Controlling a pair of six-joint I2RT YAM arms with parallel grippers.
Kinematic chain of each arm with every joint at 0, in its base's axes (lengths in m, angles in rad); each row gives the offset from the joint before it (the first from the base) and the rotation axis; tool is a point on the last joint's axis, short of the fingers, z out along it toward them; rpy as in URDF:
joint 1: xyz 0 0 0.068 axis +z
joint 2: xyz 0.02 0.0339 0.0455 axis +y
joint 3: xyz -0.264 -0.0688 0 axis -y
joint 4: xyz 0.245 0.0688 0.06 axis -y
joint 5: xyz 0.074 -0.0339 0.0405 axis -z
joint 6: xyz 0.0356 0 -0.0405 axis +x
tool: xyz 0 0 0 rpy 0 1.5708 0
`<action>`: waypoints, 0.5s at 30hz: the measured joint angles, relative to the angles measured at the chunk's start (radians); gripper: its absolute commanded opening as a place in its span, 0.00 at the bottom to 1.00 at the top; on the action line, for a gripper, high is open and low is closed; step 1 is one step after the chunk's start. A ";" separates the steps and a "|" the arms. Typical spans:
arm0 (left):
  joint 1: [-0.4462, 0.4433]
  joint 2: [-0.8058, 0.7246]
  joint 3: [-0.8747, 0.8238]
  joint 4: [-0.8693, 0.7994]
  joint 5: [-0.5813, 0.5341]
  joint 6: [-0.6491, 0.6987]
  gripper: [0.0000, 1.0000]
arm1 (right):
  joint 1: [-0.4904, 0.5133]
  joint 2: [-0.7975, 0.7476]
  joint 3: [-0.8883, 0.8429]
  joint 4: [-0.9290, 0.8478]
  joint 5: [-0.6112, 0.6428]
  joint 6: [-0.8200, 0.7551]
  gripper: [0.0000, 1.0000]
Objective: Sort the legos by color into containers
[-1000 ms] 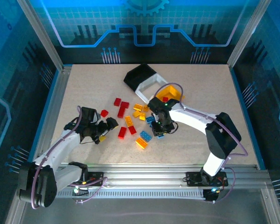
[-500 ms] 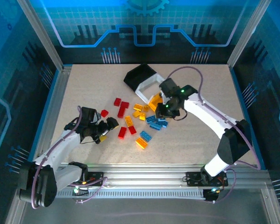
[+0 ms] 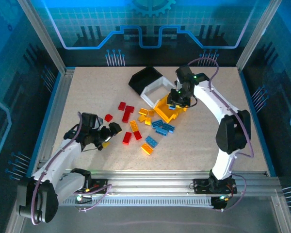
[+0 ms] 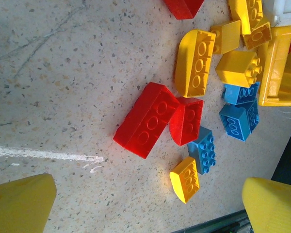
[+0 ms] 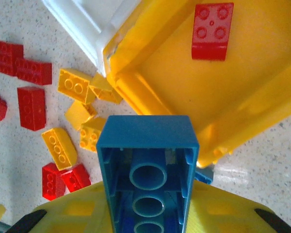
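The right hand (image 3: 178,97) is closed on a small glossy blue plastic brick (image 5: 146,145) and holds it just above the yellow open-topped plastic bin (image 3: 165,112) — inside this bin lies one red brick (image 5: 212,31). The white bin (image 3: 153,89) and the black bin (image 3: 144,77) join it at the far left. The left hand (image 3: 110,136) is wide open, low over the table (image 3: 87,92) at the near left — beside it lie loose red, yellow and blue bricks (image 4: 146,120).

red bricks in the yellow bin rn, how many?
1. A red brick lies flat on the yellow bin's floor. The held blue brick covers part of the bin, so more may be hidden.
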 measured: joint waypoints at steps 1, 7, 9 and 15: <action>0.002 -0.003 0.000 -0.003 -0.001 0.000 0.99 | -0.005 0.019 0.015 -0.002 -0.003 0.000 0.35; 0.009 -0.008 -0.001 -0.006 -0.004 0.000 0.99 | -0.024 0.138 0.119 -0.004 -0.015 -0.009 0.35; 0.012 -0.008 -0.001 -0.007 -0.004 0.000 0.99 | -0.027 0.172 0.148 -0.005 -0.017 -0.014 0.35; 0.018 0.002 -0.001 -0.014 -0.011 0.000 0.99 | -0.031 0.247 0.192 -0.014 -0.021 -0.026 0.36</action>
